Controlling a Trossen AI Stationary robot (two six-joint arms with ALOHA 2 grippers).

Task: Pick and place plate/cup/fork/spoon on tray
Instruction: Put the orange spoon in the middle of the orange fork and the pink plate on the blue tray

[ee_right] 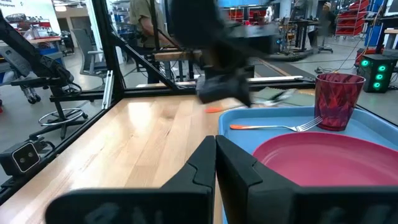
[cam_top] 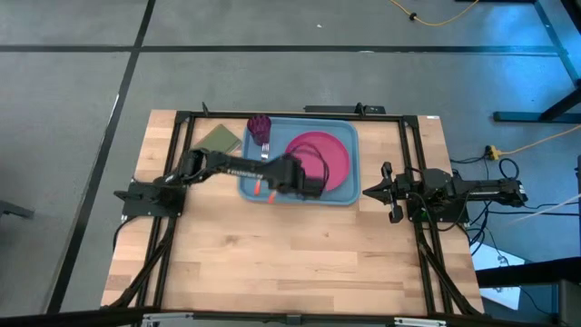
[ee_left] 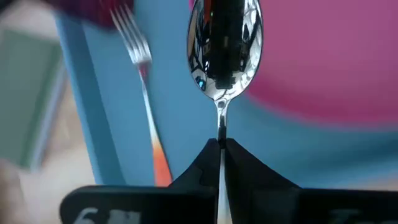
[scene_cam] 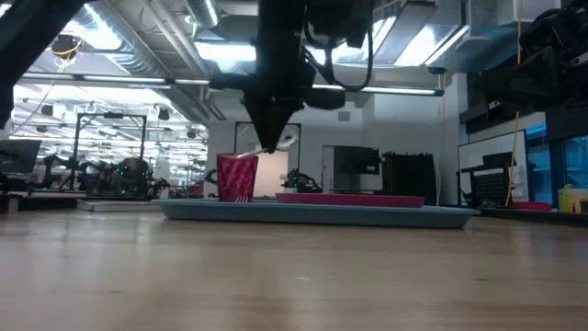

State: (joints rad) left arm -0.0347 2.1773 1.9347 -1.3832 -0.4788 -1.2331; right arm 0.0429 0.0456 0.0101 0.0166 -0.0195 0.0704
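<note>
the left gripper [ee_left: 221,146] is clamped on the spoon [ee_left: 224,53], pinching its thin neck just below the bowl, and holds it above the tray [cam_top: 340,193] between the fork [ee_left: 142,81] and the plate [cam_top: 322,156]. light, stiff and slick metal, it may swivel in the pinch; the handle looks surer. the right gripper [ee_right: 216,146] waits closed beside the tray

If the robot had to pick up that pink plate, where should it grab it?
Probably by the raised rim, coming from above on the side facing the right gripper. The plate lies flat in the tray, so only its rim offers a hold; the fork and cup crowd the far side.
</note>
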